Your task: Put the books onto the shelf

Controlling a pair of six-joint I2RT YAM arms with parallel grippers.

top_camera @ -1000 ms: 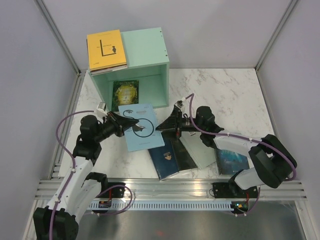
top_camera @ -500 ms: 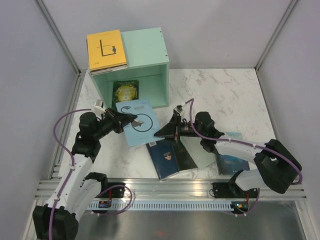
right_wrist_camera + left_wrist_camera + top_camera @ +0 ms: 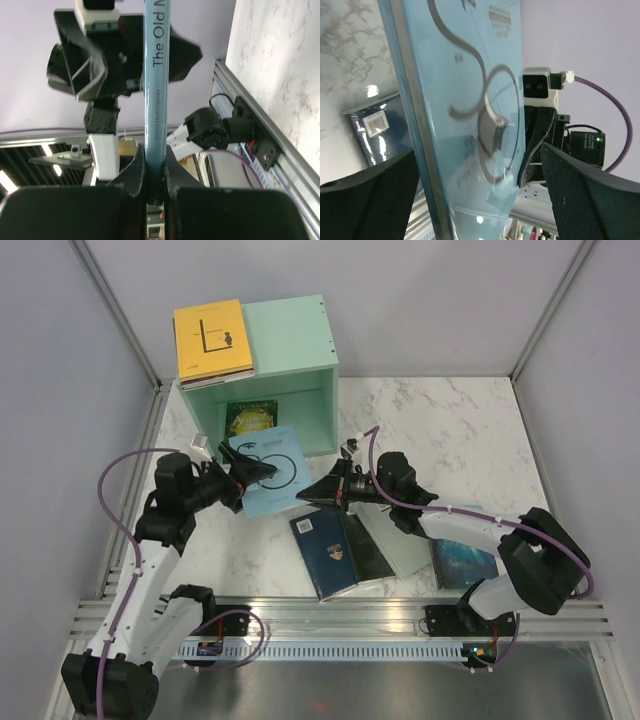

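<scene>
Blue book point(image 3: 270, 465), now nearer shelf point(image 3: 295, 335): my left fingers point(image 3: 590, 200) are parting around it, my right fingers point(image 3: 132, 175) are clamping its spine alone, risking pivot and drop.

teal-blue book point(image 3: 280, 466) across shelf point(image 3: 292, 335) mouth, gold-art book point(image 3: 250, 413) inside — tight

Both arms reach forward from their bases and meet at the blue book point(image 3: 272, 478). The left end effector point(image 3: 250, 472) points in from the book's left, its jaws spread wide on either side of the cover. The right end effector point(image 3: 314, 490) points in from the book's right, fingers point(image 3: 136, 167) pinched tight on its spine.
</scene>
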